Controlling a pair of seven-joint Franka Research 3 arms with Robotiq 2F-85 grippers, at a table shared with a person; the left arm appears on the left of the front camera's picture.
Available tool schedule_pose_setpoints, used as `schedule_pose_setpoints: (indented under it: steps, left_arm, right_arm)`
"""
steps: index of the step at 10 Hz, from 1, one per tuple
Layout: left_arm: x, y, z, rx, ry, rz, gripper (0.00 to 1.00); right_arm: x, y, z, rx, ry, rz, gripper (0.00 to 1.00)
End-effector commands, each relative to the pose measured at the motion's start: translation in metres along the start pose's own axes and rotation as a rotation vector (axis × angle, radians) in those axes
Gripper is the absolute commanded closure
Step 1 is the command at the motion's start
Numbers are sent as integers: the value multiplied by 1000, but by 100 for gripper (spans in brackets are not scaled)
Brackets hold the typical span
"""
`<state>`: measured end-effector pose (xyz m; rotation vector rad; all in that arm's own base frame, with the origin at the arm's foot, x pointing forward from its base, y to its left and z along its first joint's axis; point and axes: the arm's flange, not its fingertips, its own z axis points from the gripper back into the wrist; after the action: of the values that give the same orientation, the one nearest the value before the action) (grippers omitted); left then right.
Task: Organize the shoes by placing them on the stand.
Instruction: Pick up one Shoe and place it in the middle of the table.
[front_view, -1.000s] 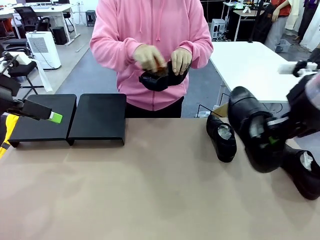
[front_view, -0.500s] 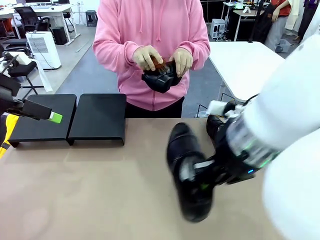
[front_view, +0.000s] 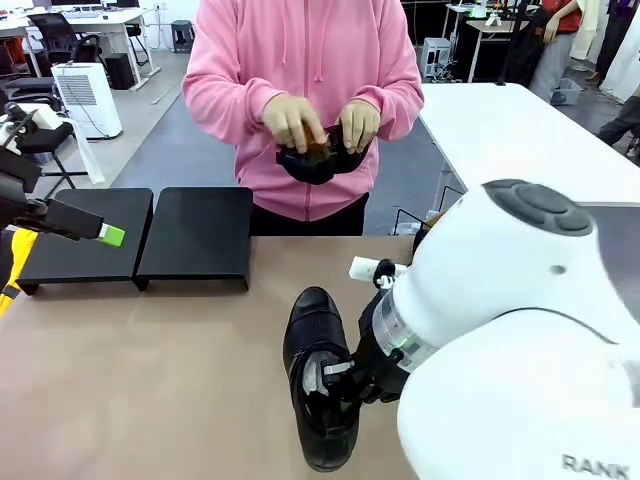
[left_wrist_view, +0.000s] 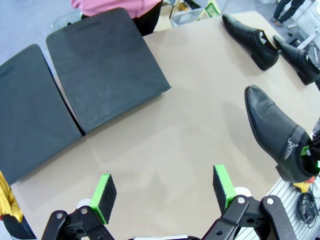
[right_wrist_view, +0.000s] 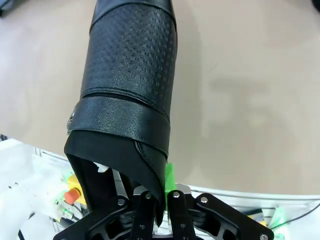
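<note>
While the right arm's white bulk hides much of the tan desk (front_view: 150, 380), a black shoe (front_view: 318, 345) is seen pinched at its heel collar by the fingers of the right gripper (right_wrist_view: 159, 197), well apart from the stand (front_view: 195, 235). Fingers of the left gripper (left_wrist_view: 165, 192) are spread wide near the stand. Behind it, another shoe (front_view: 318, 165) is half hidden in a person's hands (front_view: 295, 118), with an office beyond.

Left gripper (left_wrist_view: 164, 187) hovers, jaws spread wide. Right gripper (right_wrist_view: 161, 192), reaching across centre, is clamped on a glossy black leather shoe (right_wrist_view: 130, 75).
</note>
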<state>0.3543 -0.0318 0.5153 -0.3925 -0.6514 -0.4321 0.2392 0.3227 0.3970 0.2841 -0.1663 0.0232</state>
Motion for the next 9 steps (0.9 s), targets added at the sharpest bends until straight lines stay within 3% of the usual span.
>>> schedule_pose_setpoints:
  steps: [1,4,5,9]
  left_arm:
    - [0,2,1,-10,-1,-11,0]
    - [0,2,1,-10,-1,-11,0]
    - [0,2,1,-10,-1,-11,0]
    - [0,2,1,-10,-1,-11,0]
  right_arm:
    - [0,-5,-22,18,-13,-40,100]
    - [3,-13,-55,10,62,-7,100]
    - [3,-14,-57,5,58,-11,85]
    - [2,-16,-45,5,14,-35,5]
